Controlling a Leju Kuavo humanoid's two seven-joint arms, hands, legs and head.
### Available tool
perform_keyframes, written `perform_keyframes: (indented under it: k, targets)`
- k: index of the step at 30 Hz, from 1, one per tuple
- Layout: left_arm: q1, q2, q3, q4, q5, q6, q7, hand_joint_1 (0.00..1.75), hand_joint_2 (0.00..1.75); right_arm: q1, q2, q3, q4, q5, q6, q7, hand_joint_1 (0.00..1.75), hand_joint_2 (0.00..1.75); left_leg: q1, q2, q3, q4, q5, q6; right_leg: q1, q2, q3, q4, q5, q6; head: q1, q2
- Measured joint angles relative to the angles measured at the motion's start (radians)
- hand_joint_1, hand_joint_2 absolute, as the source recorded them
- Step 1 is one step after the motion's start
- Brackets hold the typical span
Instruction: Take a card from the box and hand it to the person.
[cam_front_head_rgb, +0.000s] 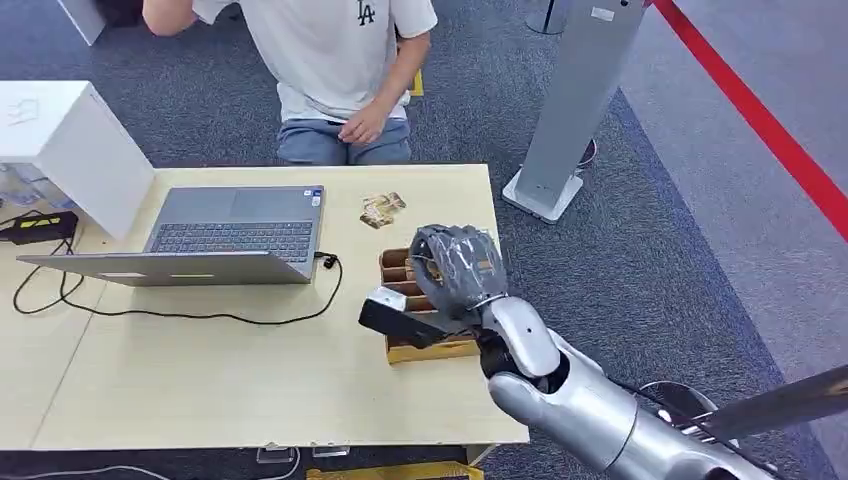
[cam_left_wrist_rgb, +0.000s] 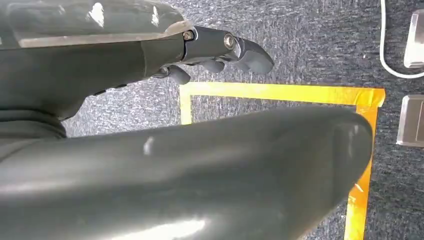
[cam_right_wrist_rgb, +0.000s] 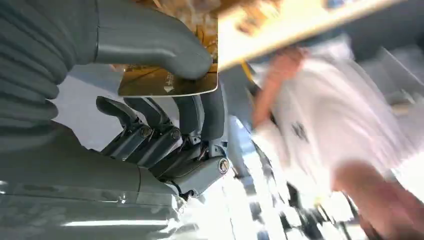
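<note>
My right hand (cam_front_head_rgb: 457, 268) hovers over the wooden card box (cam_front_head_rgb: 432, 349) near the table's right edge. In the right wrist view its thumb (cam_right_wrist_rgb: 150, 47) presses a gold card (cam_right_wrist_rgb: 165, 84) against the fingers, so the card is held. The person (cam_front_head_rgb: 340, 60) in a white T-shirt sits at the far side of the table, one hand resting in the lap; the same person appears blurred (cam_right_wrist_rgb: 325, 115) beyond the card. My left hand (cam_left_wrist_rgb: 220, 47) hangs over the grey carpet, fingers loosely extended with nothing in them.
A grey laptop (cam_front_head_rgb: 235, 235) with a black cable stands on the left half of the light wooden table (cam_front_head_rgb: 200, 380). A few loose cards (cam_front_head_rgb: 383, 208) lie near the far edge. A white box (cam_front_head_rgb: 70, 140) stands far left, a grey post (cam_front_head_rgb: 575, 100) right of the table.
</note>
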Motion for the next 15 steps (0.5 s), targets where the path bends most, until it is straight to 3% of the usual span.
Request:
perform_keyframes:
  k: [6, 11, 15]
  targets:
    - [0.000, 0.000, 0.000, 0.000, -0.002, -0.009, -0.006, 0.00, 0.00, 0.027, -0.004, -0.009, -0.121, 0.092, -0.097, -0.105, 1.75, 1.75, 0.000, 0.000, 0.000, 0.000, 0.000, 0.000, 0.000, 0.000, 0.000, 0.000, 0.000, 0.000, -0.002, 0.000]
    - [-0.001, -0.001, 0.000, 0.000, -0.005, -0.018, -0.013, 0.00, 0.00, 0.042, 0.006, -0.006, -0.136, 0.126, -0.172, -0.191, 1.75, 1.75, 0.000, 0.000, 0.000, 0.000, 0.000, 0.000, 0.000, 0.000, 0.000, 0.000, 0.000, 0.000, 0.000, 0.000]
    - [-0.001, -0.002, 0.000, 0.000, -0.009, -0.023, -0.013, 0.00, 0.00, 0.052, 0.019, -0.003, -0.121, 0.208, -0.295, -0.237, 1.75, 1.75, 0.000, 0.000, 0.000, 0.000, 0.000, 0.000, 0.000, 0.000, 0.000, 0.000, 0.000, 0.000, -0.001, 0.000]
